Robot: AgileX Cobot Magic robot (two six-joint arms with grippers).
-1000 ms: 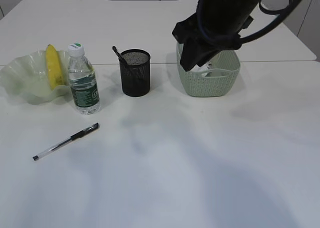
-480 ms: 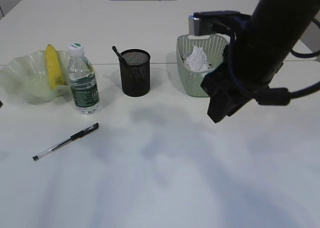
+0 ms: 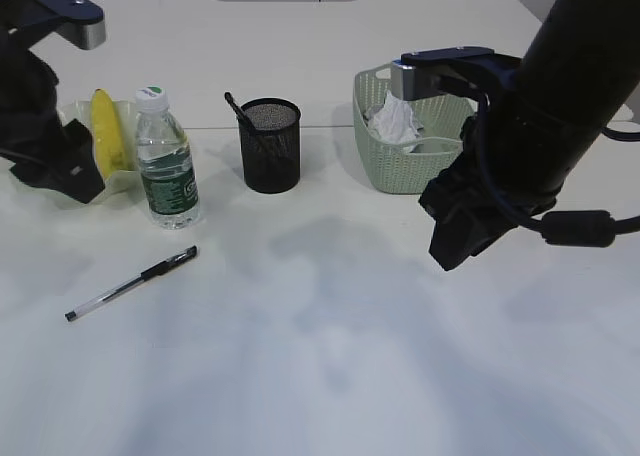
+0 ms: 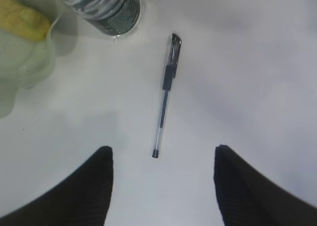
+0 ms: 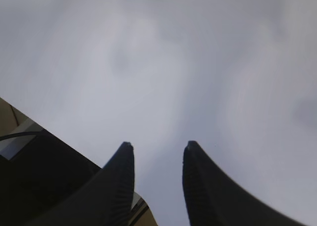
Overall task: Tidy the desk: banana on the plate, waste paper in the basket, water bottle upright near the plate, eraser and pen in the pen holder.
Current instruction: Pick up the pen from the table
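Note:
The banana (image 3: pixel 107 131) lies in the pale green plate (image 3: pixel 126 179), whose left part is hidden behind my left arm. Right of the plate the water bottle (image 3: pixel 166 166) stands upright. The black mesh pen holder (image 3: pixel 271 146) has a dark pen (image 3: pixel 236 107) sticking out. The waste paper (image 3: pixel 395 119) sits in the sage-green basket (image 3: pixel 392 171). A clear pen (image 3: pixel 132 283) lies loose on the desk (image 3: pixel 320 326). My left gripper (image 4: pixel 162 154) hovers open above the near tip of that pen (image 4: pixel 166 94). My right gripper (image 5: pixel 157 146) is open and empty, in front of the basket. The eraser is out of view.
In the left wrist view the bottle (image 4: pixel 101 8), the banana (image 4: pixel 20 18) and the plate's rim (image 4: pixel 29 67) lie just beyond the pen. A seam crosses the desk behind the holder. My right arm (image 3: pixel 540 116) covers the basket's right end.
My left arm has come into view at the left, over the plate. My right arm has pulled back from the basket, leaving the paper in it, and now hangs to its front right.

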